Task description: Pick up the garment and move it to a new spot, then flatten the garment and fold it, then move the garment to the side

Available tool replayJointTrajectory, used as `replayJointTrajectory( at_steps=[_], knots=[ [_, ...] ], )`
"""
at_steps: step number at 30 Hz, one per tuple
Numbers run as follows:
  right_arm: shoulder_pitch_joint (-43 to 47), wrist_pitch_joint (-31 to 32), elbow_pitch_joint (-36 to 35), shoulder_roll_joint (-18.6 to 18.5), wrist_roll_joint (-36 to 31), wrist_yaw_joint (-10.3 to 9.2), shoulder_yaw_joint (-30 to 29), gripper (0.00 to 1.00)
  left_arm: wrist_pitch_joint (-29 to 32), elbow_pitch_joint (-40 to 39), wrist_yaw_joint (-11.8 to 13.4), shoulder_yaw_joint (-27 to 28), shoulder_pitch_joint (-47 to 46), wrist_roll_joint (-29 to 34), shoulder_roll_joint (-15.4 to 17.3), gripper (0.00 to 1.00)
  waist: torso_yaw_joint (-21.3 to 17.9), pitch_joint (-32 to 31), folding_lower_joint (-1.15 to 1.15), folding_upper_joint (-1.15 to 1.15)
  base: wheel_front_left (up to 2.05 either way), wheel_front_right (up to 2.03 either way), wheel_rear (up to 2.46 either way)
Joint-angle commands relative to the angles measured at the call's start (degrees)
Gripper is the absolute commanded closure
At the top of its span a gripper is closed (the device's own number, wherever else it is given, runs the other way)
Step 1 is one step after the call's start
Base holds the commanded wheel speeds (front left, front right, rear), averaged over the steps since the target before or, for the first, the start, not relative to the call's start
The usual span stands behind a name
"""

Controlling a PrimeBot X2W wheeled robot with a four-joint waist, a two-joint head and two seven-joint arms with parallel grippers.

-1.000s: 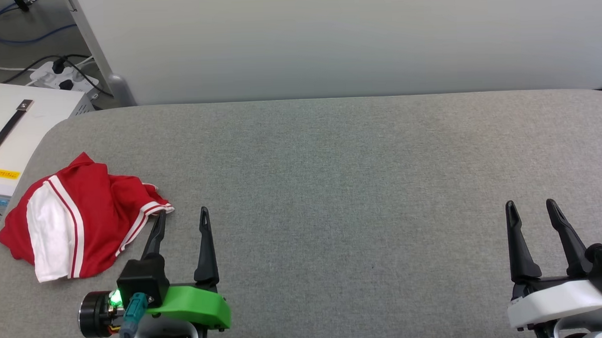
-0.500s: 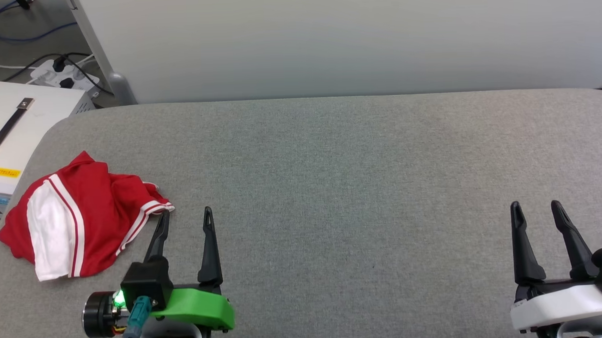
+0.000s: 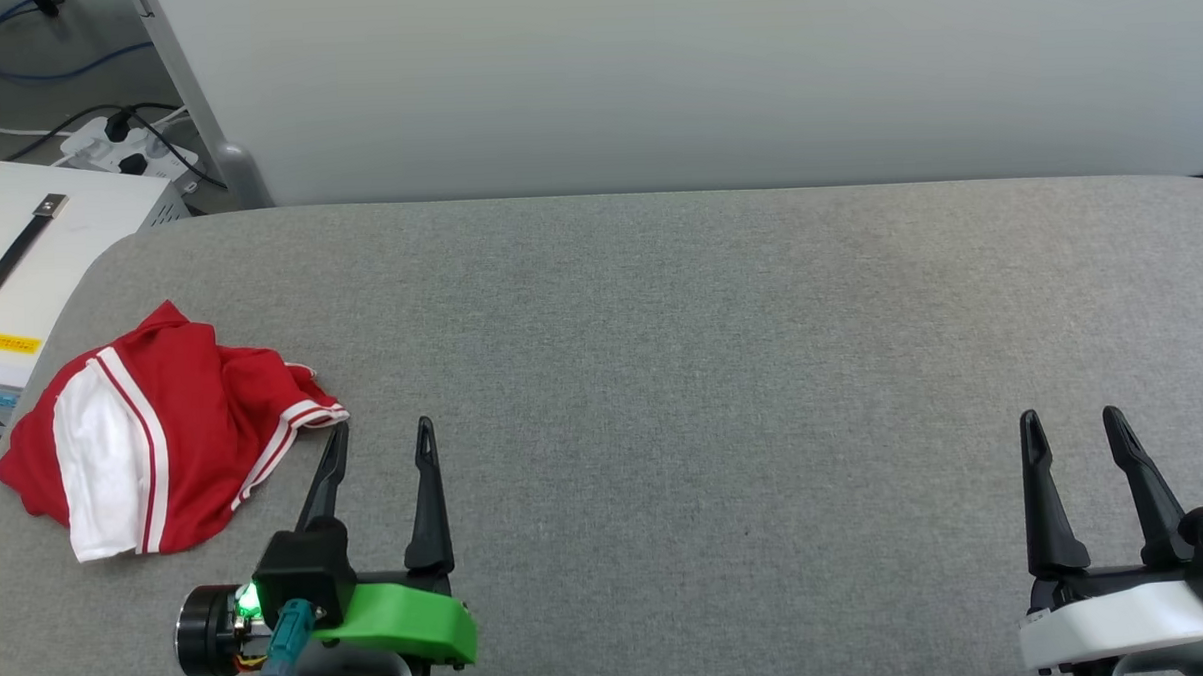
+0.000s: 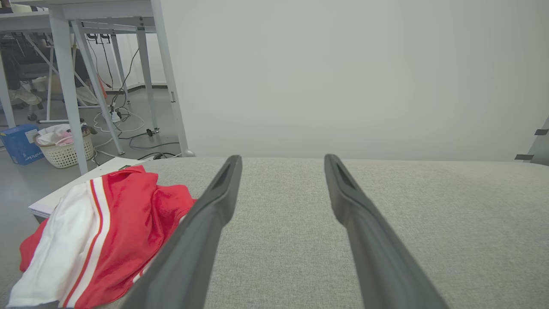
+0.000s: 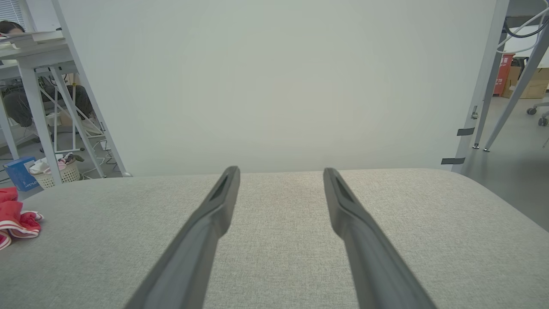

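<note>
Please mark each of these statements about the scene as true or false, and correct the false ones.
1. The red and white T-shirt lies crumpled near the left edge of the grey padded table. True.
2. The left end effector is shut on the T-shirt. False: it is open beside the T-shirt and holds nothing.
3. The right end effector is open, with nothing between its fingers. True.
4. The T-shirt is folded flat in the middle of the table. False: it is an unfolded heap at the left side.
5. A white case with a dark handle stands beyond the table's far left corner. True.
</note>
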Motion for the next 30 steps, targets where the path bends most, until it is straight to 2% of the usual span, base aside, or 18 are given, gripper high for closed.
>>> replayJointTrajectory(
  at_steps=[1,30],
  knots=[
    [1.05,-0.69,-0.18,0.02,-0.16,-0.04,-0.21,0.0,-0.75,0.16,0.39,-0.18,1.18,-0.35,-0.23,0.0,0.04,-0.03,0.0,0.0,0.0,0.0,0.0],
    [1.86,-1.8,0.58,0.03,-1.46,-0.04,0.13,0.0,-1.88,1.25,0.36,-0.34,1.57,-1.0,-0.25,0.0,0.48,0.0,0.0,0.0,0.0,0.0,0.0]
  ],
)
